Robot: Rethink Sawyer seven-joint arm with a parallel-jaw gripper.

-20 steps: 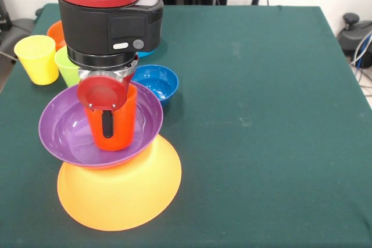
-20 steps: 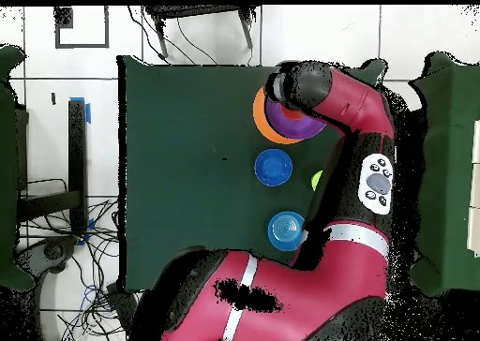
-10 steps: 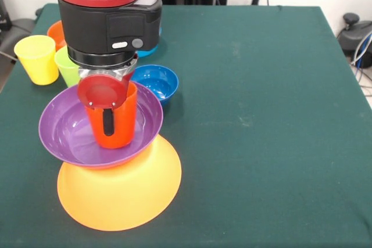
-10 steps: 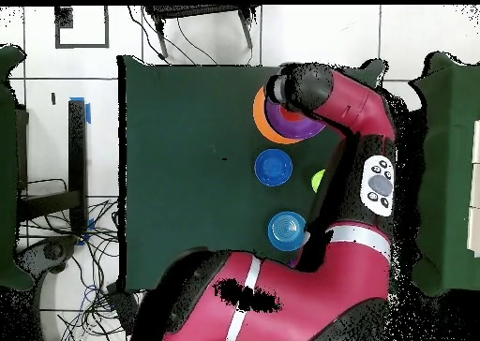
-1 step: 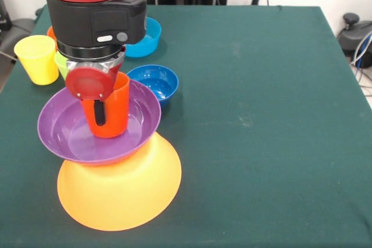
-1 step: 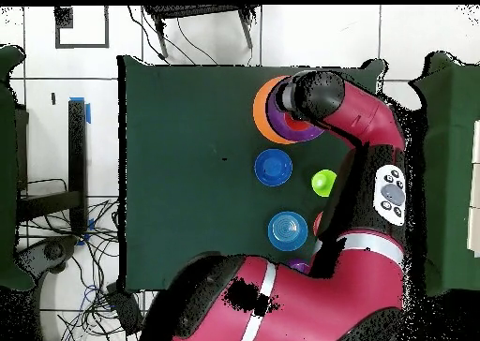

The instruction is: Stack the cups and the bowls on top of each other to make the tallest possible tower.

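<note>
Tower [image 5: 107, 161] stands near-left on the table: big yellow-orange bowl [image 5: 119, 193] upside down as base, wide purple bowl [image 5: 70, 137] upright on it, orange-red cup [image 5: 113, 111] upright inside. Three pieces up. Gripper [image 5: 100, 114] has one finger down the cup's outer wall; can't tell if it's clamping. Left to stack: dark blue bowl [image 5: 156, 81], light blue bowl [image 5: 145, 38], yellow cup [image 5: 36, 57], lime green one partly hidden behind the arm. All glossy smooth plastic, tapered or rounded, on green cloth [image 5: 261, 114].
</note>
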